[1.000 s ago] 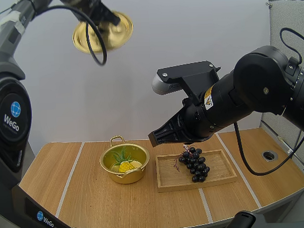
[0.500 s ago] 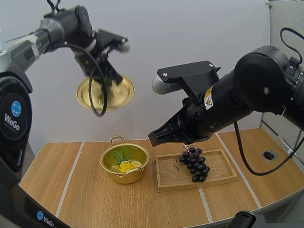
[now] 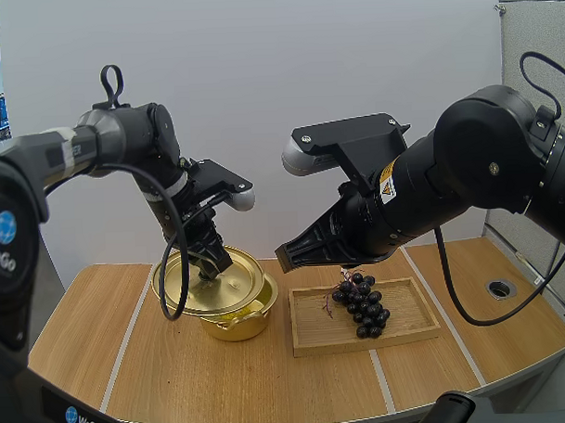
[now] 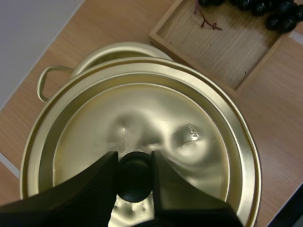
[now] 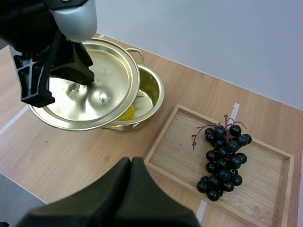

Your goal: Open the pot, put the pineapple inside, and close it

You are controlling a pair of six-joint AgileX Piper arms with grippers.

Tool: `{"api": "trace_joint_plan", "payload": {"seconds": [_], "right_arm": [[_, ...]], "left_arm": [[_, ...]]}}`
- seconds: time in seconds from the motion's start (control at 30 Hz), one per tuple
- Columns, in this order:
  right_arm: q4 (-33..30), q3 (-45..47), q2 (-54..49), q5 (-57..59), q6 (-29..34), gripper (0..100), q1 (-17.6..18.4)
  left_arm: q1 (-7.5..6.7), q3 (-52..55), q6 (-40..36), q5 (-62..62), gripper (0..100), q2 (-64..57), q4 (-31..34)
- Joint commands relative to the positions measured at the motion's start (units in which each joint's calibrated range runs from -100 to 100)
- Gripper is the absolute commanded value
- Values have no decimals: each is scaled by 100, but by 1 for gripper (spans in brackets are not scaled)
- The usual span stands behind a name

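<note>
Pineapple (image 5: 127, 112) in the pot (image 3: 244, 320), lid (image 3: 206, 281) held just above the rim.
Left gripper (image 4: 135, 163) pinches the lid's black knob (image 4: 135, 176) between its fingers. The lid hangs slightly tilted, covers most of the pot's mouth and sits offset toward the left arm's side. A yellow part of the pineapple shows under the lid's edge. Right gripper (image 5: 131, 165), fingers pressed together on nothing, hovers above the table (image 3: 224, 390) near the wooden tray (image 3: 315, 340), where the grapes (image 3: 362, 304) lie.
</note>
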Motion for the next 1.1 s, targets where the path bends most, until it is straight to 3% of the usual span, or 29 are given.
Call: {"api": "trace_joint_plan", "payload": {"seconds": [0.0,0.17,1.07], "right_arm": [[-8,25,-76,-116,15,0,-26],[-8,25,-76,-116,15,0,-26],[-8,25,-76,-116,15,0,-26]], "left_arm": [[-17,257,366,-1186,0,-325,-476],[-17,257,414,-2008,0,-86,-546],[-17,257,716,-3114,0,1261,-1028]]}}
